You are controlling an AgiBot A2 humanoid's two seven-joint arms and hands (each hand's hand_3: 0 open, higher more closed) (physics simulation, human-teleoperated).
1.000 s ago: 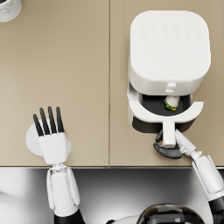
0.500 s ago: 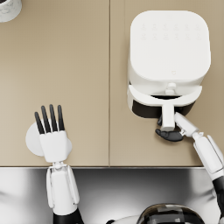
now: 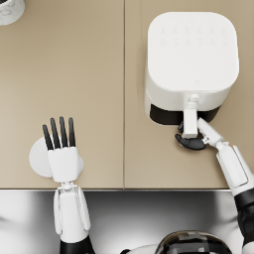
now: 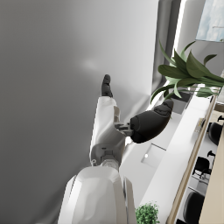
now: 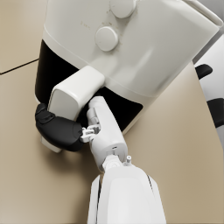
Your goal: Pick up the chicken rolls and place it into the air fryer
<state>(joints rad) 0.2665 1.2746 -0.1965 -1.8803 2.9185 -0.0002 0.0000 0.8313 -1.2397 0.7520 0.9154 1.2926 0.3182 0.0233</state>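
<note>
I've pushed the drawer [image 3: 190, 120] shut into the fryer [image 3: 191, 59], rolls inside, right hand [image 3: 191, 142] gripping its handle; left hand [image 3: 62, 154] spread, empty.

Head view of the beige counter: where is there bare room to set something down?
Widest free patch: the beige countertop between the white air fryer, the white cup in the far corner and the white round plate under the left hand. Crowded: the fryer's front, where the right hand grips the drawer handle.

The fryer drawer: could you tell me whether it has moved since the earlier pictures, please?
Yes. The drawer handle has slid in toward the fryer, pushed by the right hand; the drawer now looks closed.
</note>
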